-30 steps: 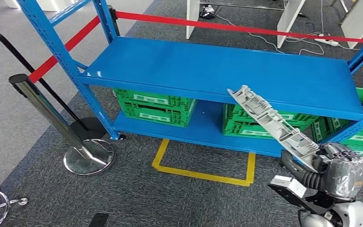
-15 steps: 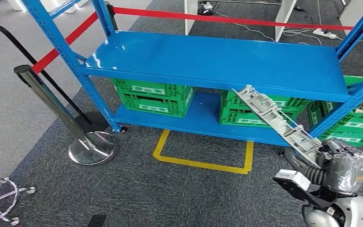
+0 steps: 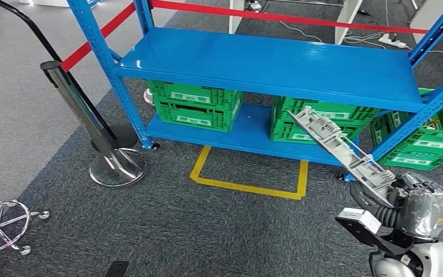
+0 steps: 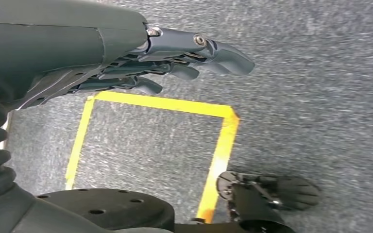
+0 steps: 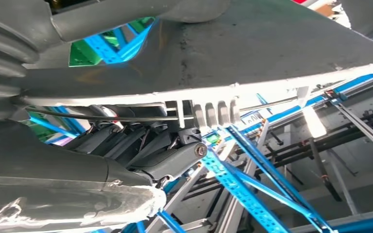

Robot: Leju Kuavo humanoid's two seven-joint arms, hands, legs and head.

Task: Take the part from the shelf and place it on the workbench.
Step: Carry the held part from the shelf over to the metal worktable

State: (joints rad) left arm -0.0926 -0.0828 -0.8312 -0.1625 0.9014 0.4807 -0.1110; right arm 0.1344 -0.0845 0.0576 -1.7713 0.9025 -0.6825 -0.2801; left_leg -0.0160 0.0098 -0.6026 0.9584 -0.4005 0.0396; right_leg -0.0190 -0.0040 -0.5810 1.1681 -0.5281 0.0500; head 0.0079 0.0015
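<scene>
Low right in the head view, right hand (image 3: 401,205) is clamped on one end of the part (image 3: 339,151): long grey ribbed plastic piece, angled up and away toward the shelf (image 3: 277,63). Part is off the shelf, touching nothing but the hand. Right wrist view confirms it: fingers (image 5: 141,145) wrapped under the part (image 5: 252,58), which crosses the frame.

Left hand (image 4: 170,58) hangs over carpet and the yellow floor box (image 4: 213,145). Fingers loosely extended and apart, nothing in them.

Progress, my read: pickup done, so roughly half. Left to do: carry to the workbench and set it down. No workbench in any view, so I'd guess a turn or walk is needed first.

Other stuff: green crates (image 3: 199,104) on the lower shelf level, red barrier tape (image 3: 300,22) behind, chrome stanchion (image 3: 92,124) to the left.

Hard to make out:
- held end of the part is buried in the hand, so exact grip is unclear
- right wrist view is turned and cluttered with blue framing; can't judge clearance to the shelf post from it
- right arm cut off at the frame's bottom edge
</scene>
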